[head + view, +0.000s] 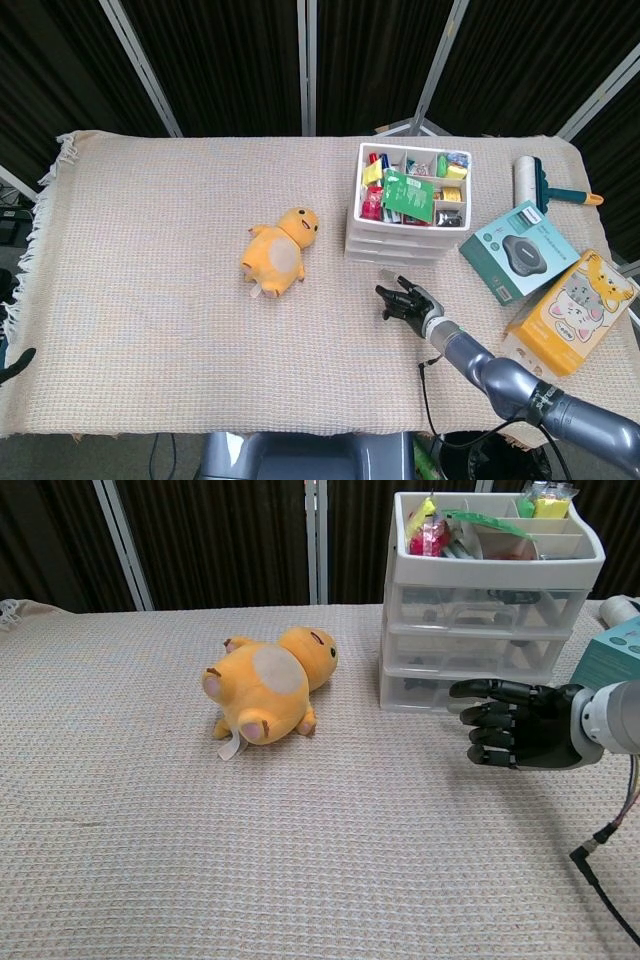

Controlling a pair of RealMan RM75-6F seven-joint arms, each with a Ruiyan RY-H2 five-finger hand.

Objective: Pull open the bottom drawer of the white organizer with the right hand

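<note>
The white organizer (408,218) (487,610) stands right of centre, its top tray full of colourful items and its three drawers all pushed in. Its bottom drawer (462,692) (396,255) faces me. My right hand (407,303) (515,725) hovers just in front of that drawer, black fingers half-curled and apart, holding nothing; its fingertips (462,690) overlap the drawer front in the chest view, and I cannot tell whether they touch. Only a dark tip of my left hand (18,365) shows at the left edge of the head view.
A yellow plush toy (278,251) (265,685) lies left of the organizer. To the right are a teal box (518,251), a yellow cat-print box (571,313) and a lint roller (532,183). A thin cable (612,830) trails from my right wrist over the woven cloth (150,280).
</note>
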